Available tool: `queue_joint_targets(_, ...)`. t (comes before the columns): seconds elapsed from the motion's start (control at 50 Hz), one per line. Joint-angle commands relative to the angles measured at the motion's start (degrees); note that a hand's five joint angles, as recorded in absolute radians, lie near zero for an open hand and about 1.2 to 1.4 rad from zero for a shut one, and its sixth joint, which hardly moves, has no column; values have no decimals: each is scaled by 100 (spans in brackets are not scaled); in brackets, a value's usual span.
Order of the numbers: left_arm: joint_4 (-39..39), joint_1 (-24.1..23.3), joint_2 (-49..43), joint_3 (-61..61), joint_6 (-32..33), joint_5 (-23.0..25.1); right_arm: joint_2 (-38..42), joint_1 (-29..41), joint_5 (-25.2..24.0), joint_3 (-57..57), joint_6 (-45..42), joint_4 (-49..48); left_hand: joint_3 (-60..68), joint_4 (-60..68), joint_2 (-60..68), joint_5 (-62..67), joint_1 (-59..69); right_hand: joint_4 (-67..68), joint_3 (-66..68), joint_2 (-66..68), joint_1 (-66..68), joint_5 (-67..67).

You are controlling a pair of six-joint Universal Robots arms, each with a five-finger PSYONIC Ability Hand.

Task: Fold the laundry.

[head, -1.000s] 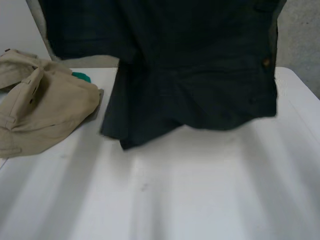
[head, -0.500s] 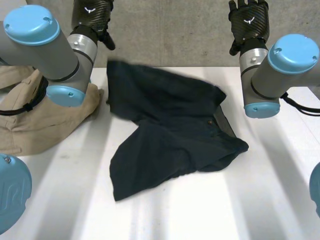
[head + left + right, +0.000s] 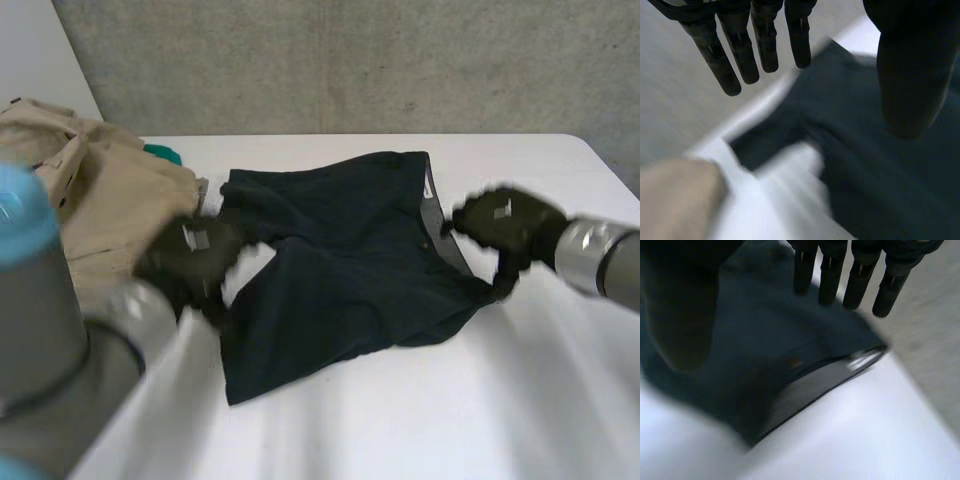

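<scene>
Shorts update: the dark shorts (image 3: 340, 270) lie a bit rumpled but mostly spread out around the middle of the white table (image 3: 400, 420). The waistband (image 3: 440, 225) is on the robot's right side and one leg reaches toward the near edge.

The left hand (image 3: 190, 258) sits at the left edge of the shorts, between them and the heaped beige garment (image 3: 90, 200). In its own wrist view the fingers (image 3: 722, 65) are straight and fanned out, with the thumb (image 3: 910, 75) well apart from them and nothing pinched between. The dark cloth is below the palm, and a bit of the beige stuff shows off to one side. I can't tell if the hand actually touches the shorts.

The right hand (image 3: 505, 222) is over at the right edge, by the waistband. Same story there: its fingers (image 3: 860, 285) are straight, side by side and relaxed, the thumb is off on its own and nothing is held. The waistband edge, with a pale label on it, lies just past the fingertips. Again I can't say whether there's contact.

The beige garment takes up the left part of the table, just beside the shorts. A small green item (image 3: 162, 153) peeks out from behind it on the far side. A grey concrete wall (image 3: 350, 60) runs behind the table.
</scene>
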Motion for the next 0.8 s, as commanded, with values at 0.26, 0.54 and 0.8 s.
queue_joint_targets(0.26, 1437, -125, -1400, -1081, -282, -23, 1163, -257, -445, 1384, -557, -2247, 311, 295, 316, 276, 301, 1890, 1879, 1919, 1902, 1872)
queue_joint_targets(0.54, 2333, -169, -2147, -853, 808, -58, 1164, -90, -437, 1419, -170, -2546, 3535, 3519, 3540, 3500, 3526, 5766, 5755, 5794, 5778, 5748)
queue_joint_targets(0.8, 2590, -195, -1182, -1239, 1512, -401, 330, -117, 11, 1437, -441, -1528, 5691, 5676, 5696, 5656, 5682, 5766, 5755, 5794, 5778, 5748)
